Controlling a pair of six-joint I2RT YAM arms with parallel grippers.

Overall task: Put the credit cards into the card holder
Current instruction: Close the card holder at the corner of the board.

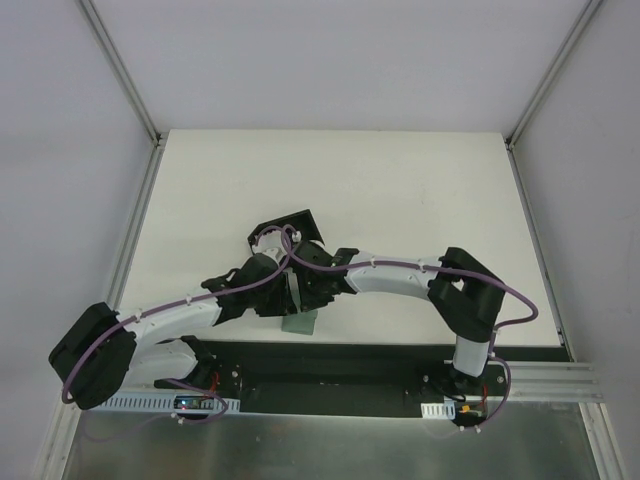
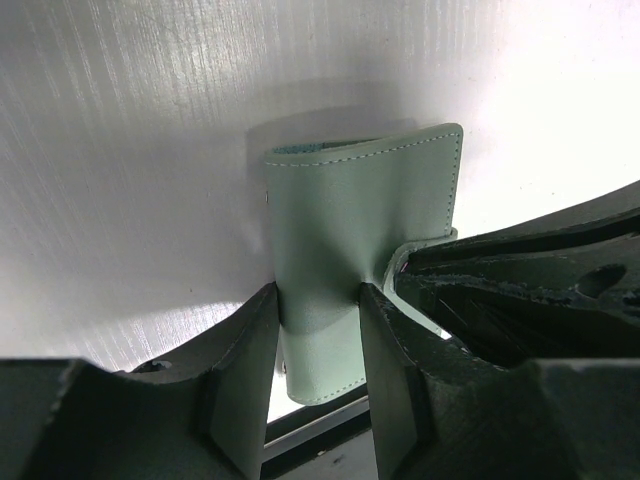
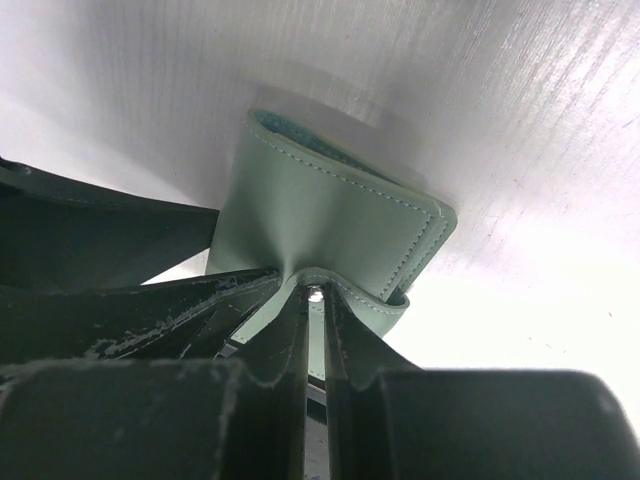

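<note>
No credit cards show in any view. A black open-topped box stands just behind the two wrists and is partly hidden by them. Both grippers meet at the card holder, a grey-green flat case (image 2: pixel 360 210) held above the table near its front edge (image 1: pixel 300 322). My left gripper (image 2: pixel 318 295) is shut on the case's lower body, pinching it inward. My right gripper (image 3: pixel 315 292) is shut on the case's flap (image 3: pixel 345 290) at the snap dot. The case's top edge gapes slightly (image 3: pixel 300 140).
White table (image 1: pixel 400 190) with grey walls and metal rails at the sides. A black base strip (image 1: pixel 330 365) runs along the near edge under the arms. The right gripper's fingers (image 2: pixel 500 290) crowd close beside the left one's.
</note>
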